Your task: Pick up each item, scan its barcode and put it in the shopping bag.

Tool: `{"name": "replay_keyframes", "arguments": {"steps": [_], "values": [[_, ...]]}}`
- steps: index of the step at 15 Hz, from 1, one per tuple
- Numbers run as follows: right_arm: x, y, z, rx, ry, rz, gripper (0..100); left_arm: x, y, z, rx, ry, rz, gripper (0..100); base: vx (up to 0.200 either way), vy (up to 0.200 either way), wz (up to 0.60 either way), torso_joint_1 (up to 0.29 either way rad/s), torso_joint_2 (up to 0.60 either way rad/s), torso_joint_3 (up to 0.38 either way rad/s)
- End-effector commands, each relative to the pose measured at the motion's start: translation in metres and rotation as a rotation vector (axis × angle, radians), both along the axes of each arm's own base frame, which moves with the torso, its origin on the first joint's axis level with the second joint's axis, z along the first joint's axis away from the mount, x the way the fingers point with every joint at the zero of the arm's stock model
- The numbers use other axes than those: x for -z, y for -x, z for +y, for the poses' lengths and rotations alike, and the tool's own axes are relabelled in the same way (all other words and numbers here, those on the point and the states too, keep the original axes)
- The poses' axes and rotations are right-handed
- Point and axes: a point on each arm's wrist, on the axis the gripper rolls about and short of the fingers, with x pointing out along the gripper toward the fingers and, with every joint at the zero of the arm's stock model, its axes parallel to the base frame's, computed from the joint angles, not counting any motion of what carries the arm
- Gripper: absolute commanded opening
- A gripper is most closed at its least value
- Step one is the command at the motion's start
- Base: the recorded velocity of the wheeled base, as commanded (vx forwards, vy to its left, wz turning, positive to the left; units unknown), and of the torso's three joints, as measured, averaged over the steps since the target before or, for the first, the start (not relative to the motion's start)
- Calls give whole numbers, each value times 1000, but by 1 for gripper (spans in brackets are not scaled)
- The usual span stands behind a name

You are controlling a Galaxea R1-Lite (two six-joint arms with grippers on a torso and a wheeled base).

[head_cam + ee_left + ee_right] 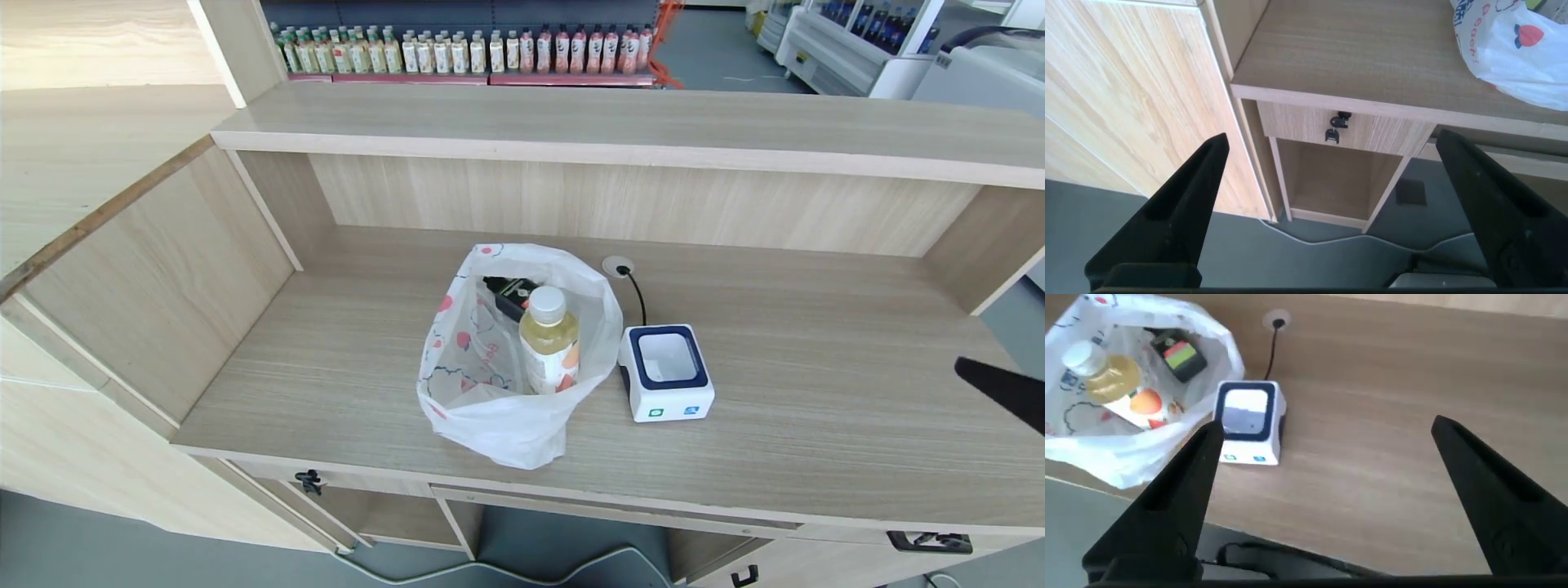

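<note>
A white shopping bag (522, 425) stands open on the wooden counter (816, 392). Inside it a bottle of yellow drink (549, 339) stands upright with a dark packet (508, 294) behind it. The white and blue barcode scanner (665, 372) sits just right of the bag; in the right wrist view the scanner (1248, 423), bag (1102, 453) and bottle (1106, 376) lie ahead. My right gripper (1331, 506) is open and empty, hanging over the counter's near right part, a fingertip (1004, 392) at the head view's edge. My left gripper (1331, 220) is open, low beside the counter's front left corner, the bag (1527, 65) beyond.
A cable (637, 290) runs from the scanner to a grommet (618, 265) at the back. Side walls and a raised shelf (620, 122) enclose the counter. A keyed drawer front (1335, 129) and open cubby (1331, 184) lie below. Drink bottles (465, 51) line a far store shelf.
</note>
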Motion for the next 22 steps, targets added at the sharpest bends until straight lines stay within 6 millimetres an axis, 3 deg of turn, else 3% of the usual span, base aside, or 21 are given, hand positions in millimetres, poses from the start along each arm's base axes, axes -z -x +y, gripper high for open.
{"name": "replay_keyframes", "arguments": {"steps": [1, 3, 8, 13, 22], "values": [[55, 67, -8, 141, 20, -30, 100, 0, 0, 0, -1, 1, -1, 100, 0, 0, 0, 0, 0, 0], [84, 84, -7, 106, 16, -50, 100, 0, 0, 0, -1, 1, -1, 100, 0, 0, 0, 0, 0, 0], [137, 104, -7, 137, 22, -151, 100, 0, 0, 0, -1, 1, -1, 100, 0, 0, 0, 0, 0, 0], [151, 116, -6, 39, 73, -176, 100, 0, 0, 0, -1, 1, -1, 100, 0, 0, 0, 0, 0, 0], [154, 116, -6, 41, 39, -147, 100, 0, 0, 0, -1, 1, -1, 100, 0, 0, 0, 0, 0, 0]]}}
